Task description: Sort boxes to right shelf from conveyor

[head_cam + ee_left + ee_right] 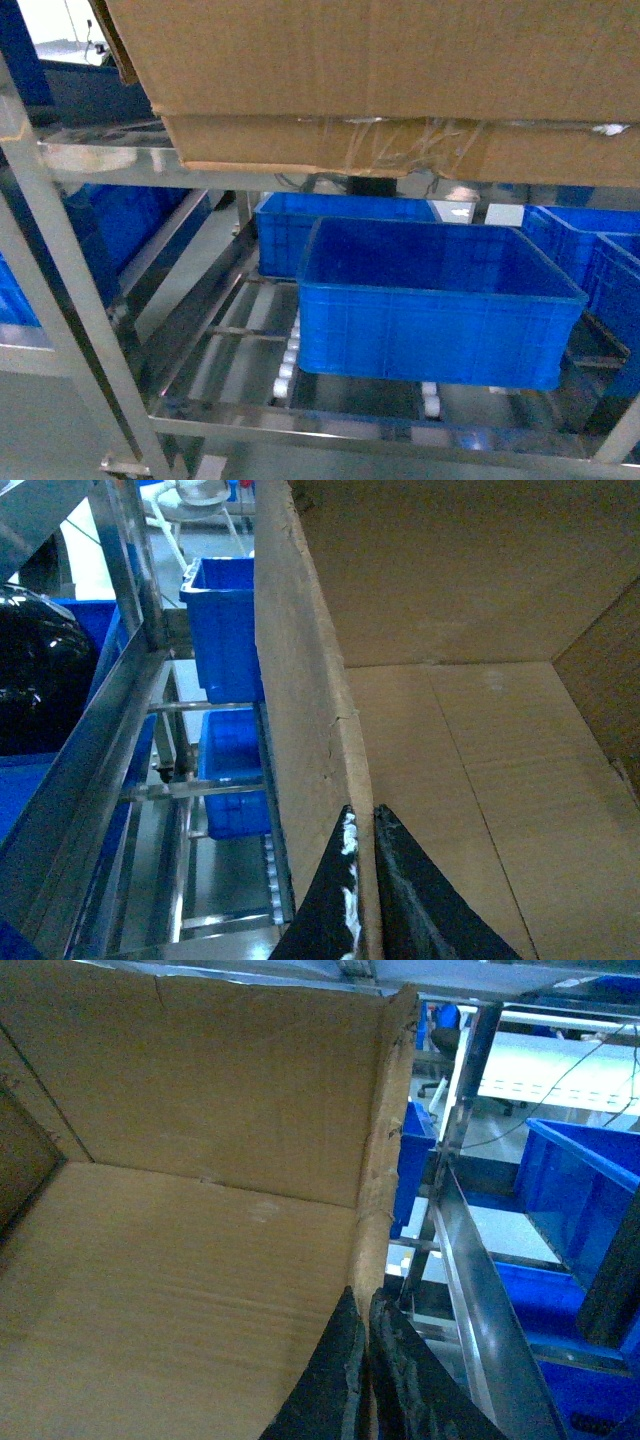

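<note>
A large brown cardboard box (400,70) fills the top of the head view, its taped bottom seam showing, held above the steel shelf (60,250). My left gripper (362,815) is shut on the box's left wall (300,710), one finger outside and one inside. On the other side, my right gripper (364,1300) is shut on the right wall (385,1140) in the same way. The box interior (170,1280) is empty. Neither gripper shows in the head view. The conveyor is out of view.
Two blue plastic crates (440,300) (340,225) sit on the shelf's lower roller level, under the box. More blue crates (600,270) stand to the right and at the left (130,220). Shelf posts (130,570) (470,1290) run close beside both box walls.
</note>
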Controlling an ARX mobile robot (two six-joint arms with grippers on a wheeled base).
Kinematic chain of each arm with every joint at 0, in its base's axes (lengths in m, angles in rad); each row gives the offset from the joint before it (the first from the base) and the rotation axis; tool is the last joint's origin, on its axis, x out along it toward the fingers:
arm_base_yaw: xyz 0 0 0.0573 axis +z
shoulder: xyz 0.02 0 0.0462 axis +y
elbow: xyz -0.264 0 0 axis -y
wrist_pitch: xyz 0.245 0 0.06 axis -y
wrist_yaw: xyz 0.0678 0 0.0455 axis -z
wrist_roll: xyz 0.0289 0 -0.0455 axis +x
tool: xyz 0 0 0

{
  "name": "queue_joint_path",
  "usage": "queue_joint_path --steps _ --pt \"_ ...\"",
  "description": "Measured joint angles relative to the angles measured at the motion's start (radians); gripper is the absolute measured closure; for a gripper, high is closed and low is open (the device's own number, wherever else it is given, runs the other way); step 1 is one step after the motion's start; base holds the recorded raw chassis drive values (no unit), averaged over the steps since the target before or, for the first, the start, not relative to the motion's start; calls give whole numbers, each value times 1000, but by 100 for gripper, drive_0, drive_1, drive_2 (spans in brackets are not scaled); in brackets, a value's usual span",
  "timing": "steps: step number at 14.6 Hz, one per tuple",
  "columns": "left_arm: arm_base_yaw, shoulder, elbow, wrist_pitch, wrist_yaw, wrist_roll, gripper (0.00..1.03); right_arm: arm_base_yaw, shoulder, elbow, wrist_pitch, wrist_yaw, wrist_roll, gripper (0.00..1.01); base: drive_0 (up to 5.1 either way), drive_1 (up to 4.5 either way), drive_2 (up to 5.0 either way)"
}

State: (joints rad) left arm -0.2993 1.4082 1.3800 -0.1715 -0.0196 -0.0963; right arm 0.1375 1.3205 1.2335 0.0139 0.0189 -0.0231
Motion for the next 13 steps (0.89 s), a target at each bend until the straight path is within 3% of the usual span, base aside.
queue_joint_path --steps 5,8,13 --pt "0 5 2 -11 0 0 101 0 2 0 -5 0 0 99 -1 85 -86" --pt "1 108 108 -19 26 3 101 -17 82 72 -16 -20 1 99 0 0 0" --pt "16 203 161 -29 50 7 101 -21 132 74 -13 -32 5 99 0 0 0"
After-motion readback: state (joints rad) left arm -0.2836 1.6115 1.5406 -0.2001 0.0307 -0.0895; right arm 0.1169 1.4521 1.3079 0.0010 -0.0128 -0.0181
